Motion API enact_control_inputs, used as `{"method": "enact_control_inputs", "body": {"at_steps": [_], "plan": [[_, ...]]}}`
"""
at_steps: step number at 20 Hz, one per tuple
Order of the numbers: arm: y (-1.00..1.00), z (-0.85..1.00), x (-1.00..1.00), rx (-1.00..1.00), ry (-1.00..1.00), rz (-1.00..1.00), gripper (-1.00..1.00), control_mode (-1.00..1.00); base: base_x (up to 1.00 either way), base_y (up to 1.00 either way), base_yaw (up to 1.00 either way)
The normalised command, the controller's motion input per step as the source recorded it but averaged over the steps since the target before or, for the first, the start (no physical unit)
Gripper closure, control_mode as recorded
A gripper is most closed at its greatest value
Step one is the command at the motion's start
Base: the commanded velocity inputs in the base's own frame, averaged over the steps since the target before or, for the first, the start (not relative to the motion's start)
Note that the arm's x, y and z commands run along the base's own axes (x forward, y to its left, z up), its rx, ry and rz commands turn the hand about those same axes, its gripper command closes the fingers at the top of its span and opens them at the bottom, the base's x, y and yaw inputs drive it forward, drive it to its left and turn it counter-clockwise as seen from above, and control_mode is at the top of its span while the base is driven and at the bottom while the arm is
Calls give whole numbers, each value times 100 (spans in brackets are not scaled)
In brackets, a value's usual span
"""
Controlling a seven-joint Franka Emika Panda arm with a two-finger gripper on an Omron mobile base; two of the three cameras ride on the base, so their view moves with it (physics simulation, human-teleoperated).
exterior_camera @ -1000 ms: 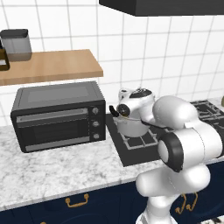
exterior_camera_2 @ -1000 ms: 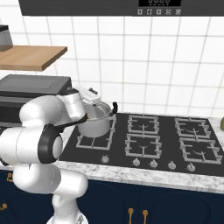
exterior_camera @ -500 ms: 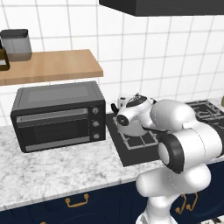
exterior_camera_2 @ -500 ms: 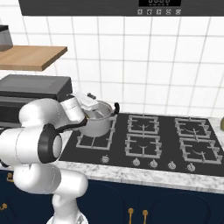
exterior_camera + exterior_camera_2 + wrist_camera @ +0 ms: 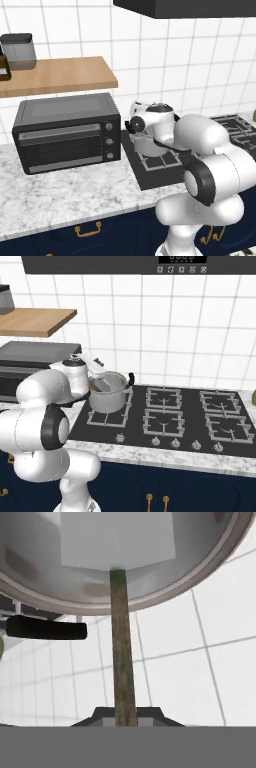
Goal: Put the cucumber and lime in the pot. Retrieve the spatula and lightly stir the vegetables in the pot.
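We pinch spatula (image 5: 122,662) handle in jaws, blade ahead inside pot (image 5: 108,391); stirring underway. Cucumber, lime not discernible; likely final step.

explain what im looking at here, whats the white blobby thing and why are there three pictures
The white thing is a robot arm in a simulated kitchen. Two pictures come from cameras on its base, one behind it on each side; the third looks along its hand.

On the counter sit a black toaster oven and a black stovetop. A steel pot stands on the back-left burner.

The arm reaches over the pot. In the hand view its tool grips a thin brownish-green handle that ends in a flat pale blade inside the pot: this looks like the spatula. I cannot make out vegetables in the pot.
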Motion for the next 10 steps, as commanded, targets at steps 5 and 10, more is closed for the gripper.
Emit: {"method": "enact_control_inputs", "body": {"at_steps": [5,10], "plan": [[0,96,-6,8,5,0,100,-100,0,0,0],[0,58,-4,8,12,0,100,-100,0,0,0]]}}
